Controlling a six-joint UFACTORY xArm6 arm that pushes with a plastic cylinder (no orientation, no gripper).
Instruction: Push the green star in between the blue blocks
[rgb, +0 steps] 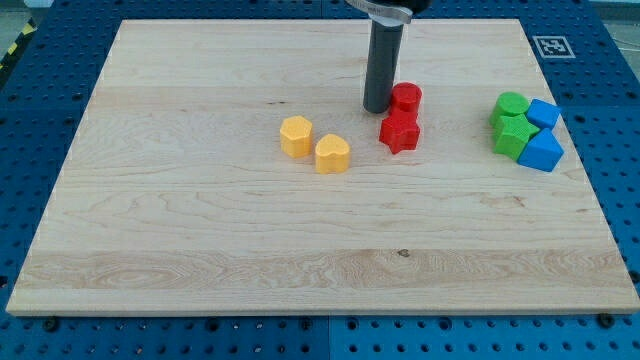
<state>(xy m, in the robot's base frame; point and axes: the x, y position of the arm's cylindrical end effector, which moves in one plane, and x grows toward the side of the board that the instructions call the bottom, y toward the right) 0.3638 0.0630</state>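
**Green star sitting against the blue blocks, not yet between them**

Green star (514, 136) is not where the left-to-right sweep begins: two yellow blocks (297, 136) (332, 154) are lying mid-table (200, 250). My tip (378, 108), a plain rod tool with nothing to open or close, is touching the red cylinder (406, 98) above the red star (399, 131). Far right, the star is resting below the green cylinder (511, 107), touching both blue blocks (543, 113) (543, 151).

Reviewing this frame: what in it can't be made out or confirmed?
- Camera view, my tip: whether it touches the red cylinder is unclear; they overlap.
- The two green blocks: pressed together against the blue blocks, so which is the star is hard to tell.
- The arm above the rod: cut off by the view's top.
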